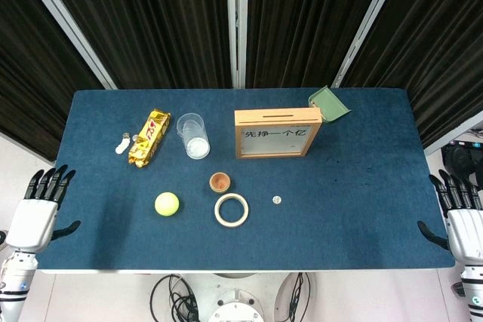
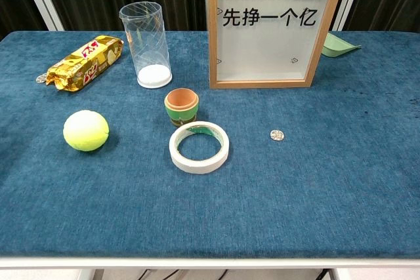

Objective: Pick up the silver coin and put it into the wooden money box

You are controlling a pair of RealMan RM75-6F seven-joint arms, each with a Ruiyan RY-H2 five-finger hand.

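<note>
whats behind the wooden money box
A green scoop-like tray lies behind the wooden money box's right corner. In the chest view the box hides only its left part, leaving much of it visible.

I see black pleated curtains (image 1: 151,20) with grey metal rails behind my blue cloth-covered table (image 1: 362,186), over pale floor (image 1: 98,295).
</note>
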